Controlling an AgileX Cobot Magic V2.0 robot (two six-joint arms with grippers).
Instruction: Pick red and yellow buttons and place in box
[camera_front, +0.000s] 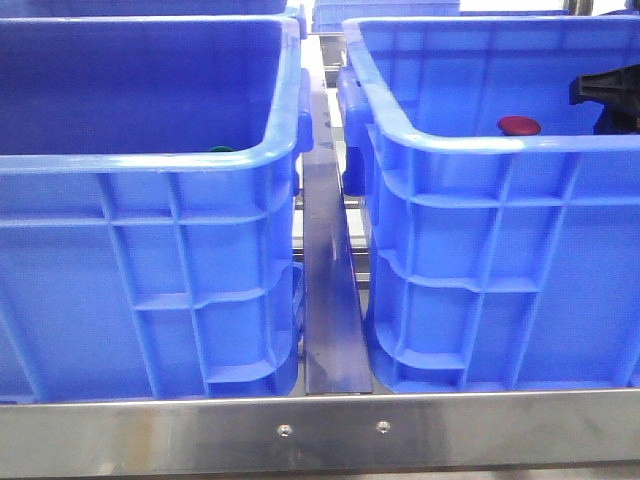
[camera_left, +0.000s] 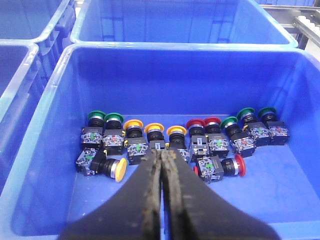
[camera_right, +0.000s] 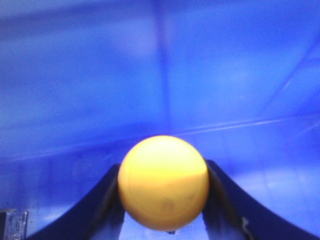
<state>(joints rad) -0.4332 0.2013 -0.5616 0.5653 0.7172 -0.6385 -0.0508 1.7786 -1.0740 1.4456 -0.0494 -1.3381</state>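
Yellow button (camera_right: 163, 182): it fills the right wrist view, very close, with a round yellow cap. The right pincer (camera_right: 164, 200) holds it, one dark finger (camera_right: 107, 200) pressed on each side.
Where it is: blue walls are all around it, so it looks to be inside a blue box (camera_right: 225, 75). I cannot tell how high it hangs over the floor of the box.
Slip risk: the cap is round and smooth. I think it could pop out of the fingers, because only the sides are pinched.
Drop risk: if it is let go from high up, it may bounce or roll.
Red button (camera_front: 519, 125): in the front view a red cap shows just over the rim of the right box (camera_front: 470, 142). The falling yellow one could knock it.
Left pincer (camera_left: 163, 165): its fingers are pressed together with nothing between them. It hangs over the pile of buttons (camera_left: 175, 142) in the other box (camera_left: 45, 150).
Wrong pick risk: green buttons (camera_left: 96, 118) sit in the same row as red and yellow ones, touching them. Shut fingers cannot grab; they must open first, and they could catch a green one by mistake.
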